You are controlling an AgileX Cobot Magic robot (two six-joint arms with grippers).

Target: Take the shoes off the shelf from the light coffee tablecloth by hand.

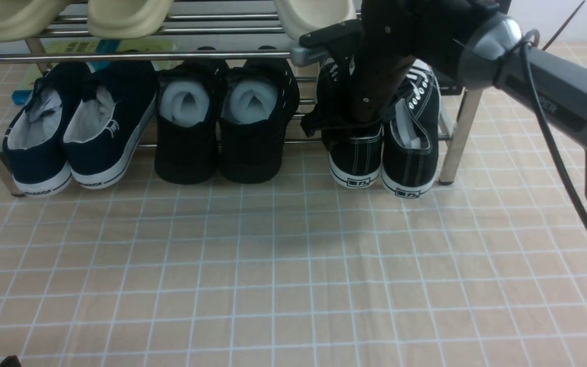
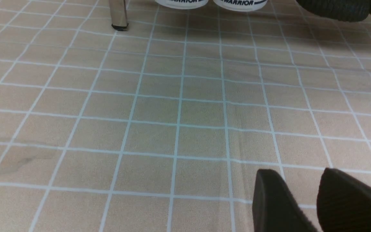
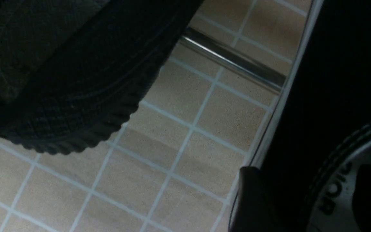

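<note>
The black canvas sneakers with white soles stand heels out at the right end of the chrome shelf's [image 1: 120, 57] lower tier: left shoe [image 1: 354, 158], right shoe [image 1: 410, 153]. My right gripper [image 1: 359, 120] reaches down into the left shoe's opening. In the right wrist view the gripper [image 3: 306, 180] straddles that shoe's side wall [image 3: 301, 96]. One finger [image 3: 248, 199] is outside it and the other rests on the printed insole [image 3: 337, 193], with the jaws apart. My left gripper [image 2: 298, 174] is open and empty, low over the light coffee tablecloth [image 1: 273, 265].
Navy slip-ons [image 1: 74, 132] and all-black paper-stuffed shoes [image 1: 222, 127] stand to the left on the same tier. Cream slippers [image 1: 125, 15] lie on the upper tier. A shelf post [image 1: 456, 137] stands just right of the sneakers. A lower rail [image 3: 230, 59] runs behind the gripper.
</note>
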